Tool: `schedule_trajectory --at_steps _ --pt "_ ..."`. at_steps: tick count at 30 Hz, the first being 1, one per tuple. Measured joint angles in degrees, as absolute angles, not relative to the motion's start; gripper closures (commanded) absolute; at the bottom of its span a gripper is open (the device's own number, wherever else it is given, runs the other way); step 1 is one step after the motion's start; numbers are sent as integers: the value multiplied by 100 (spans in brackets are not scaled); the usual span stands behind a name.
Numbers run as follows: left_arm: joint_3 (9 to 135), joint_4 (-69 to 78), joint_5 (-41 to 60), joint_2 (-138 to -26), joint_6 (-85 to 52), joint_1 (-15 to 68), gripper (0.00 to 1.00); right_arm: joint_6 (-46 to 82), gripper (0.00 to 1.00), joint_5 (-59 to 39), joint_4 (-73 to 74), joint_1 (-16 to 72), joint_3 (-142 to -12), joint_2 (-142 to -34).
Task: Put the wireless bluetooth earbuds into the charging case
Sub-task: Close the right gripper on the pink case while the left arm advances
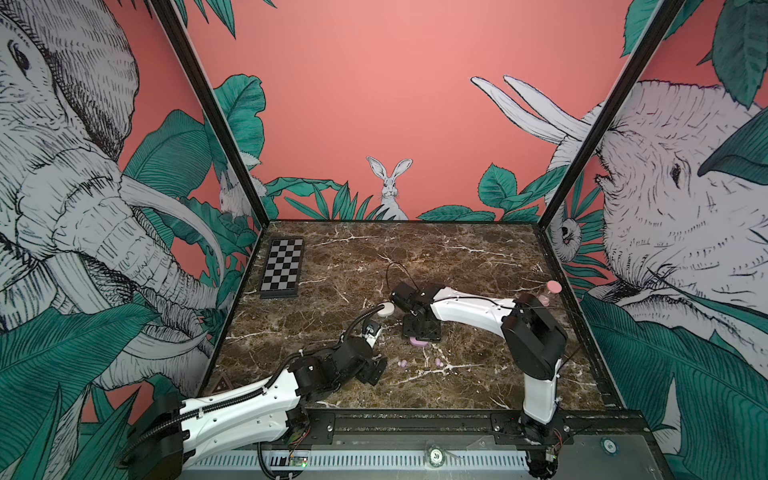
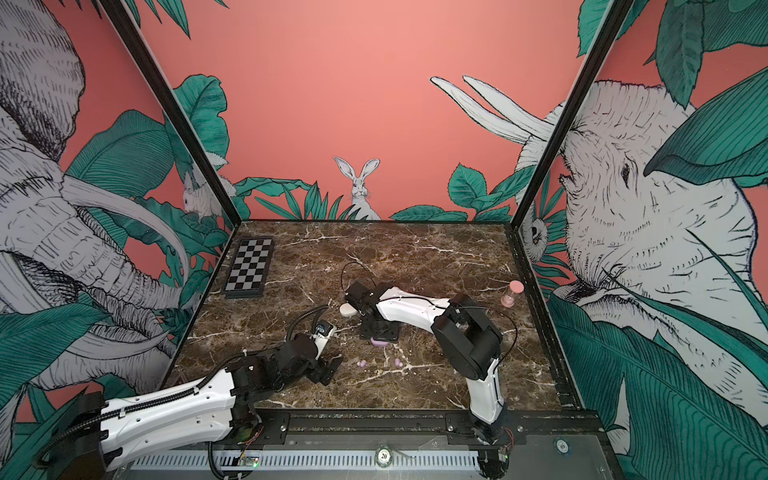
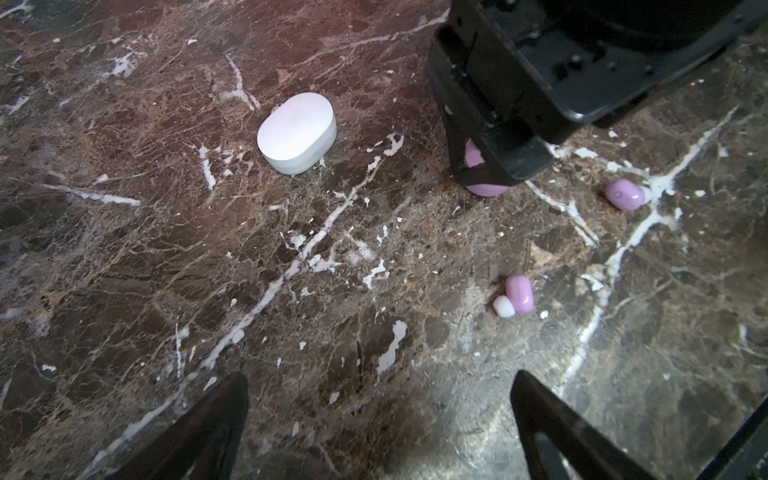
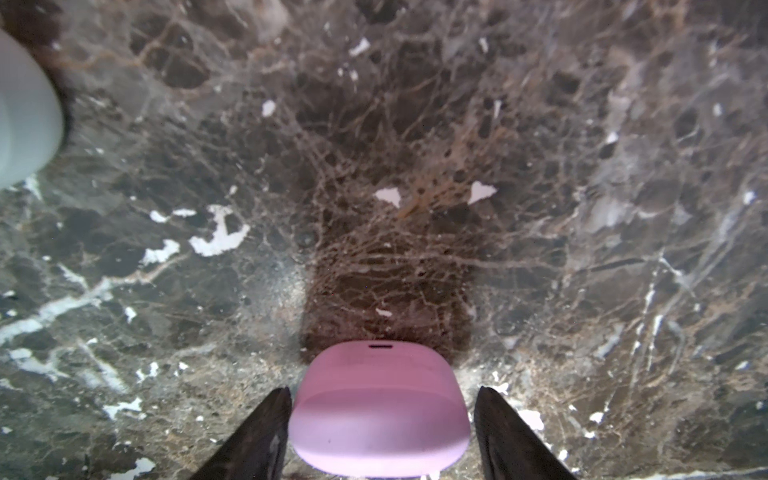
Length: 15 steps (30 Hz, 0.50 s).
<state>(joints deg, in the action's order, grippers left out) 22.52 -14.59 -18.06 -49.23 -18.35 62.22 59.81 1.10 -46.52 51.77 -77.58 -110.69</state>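
Observation:
Two lilac earbuds (image 3: 519, 294) (image 3: 624, 194) with white tips lie loose on the marble; both top views show them too (image 1: 402, 363) (image 2: 398, 361). A shut lilac charging case (image 4: 380, 411) rests on the table beneath my right gripper (image 4: 383, 390). Its fingers straddle the case, one at the case's side and the other a sliver away from it. A shut white case (image 3: 297, 131) sits further back to the left. My left gripper (image 3: 379, 376) hovers open near the closer earbud, with nothing between its fingers.
A folded chessboard (image 1: 282, 268) lies at the back left. A pink hourglass (image 1: 550, 293) stands by the right wall. The right arm's black wrist (image 3: 540, 75) hangs just above the lilac case, close to the farther earbud.

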Motion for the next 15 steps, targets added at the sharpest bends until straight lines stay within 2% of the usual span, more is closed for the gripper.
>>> schedule_trajectory --at_steps 12,15 --pt "2252 -1459 -1811 -4945 -1835 6224 1 5979 40 102 -4635 5181 -7758 -11083" --pt "2255 -1459 -1811 -4945 -1833 6226 1 5975 46 102 -4624 5181 -7754 -11083"
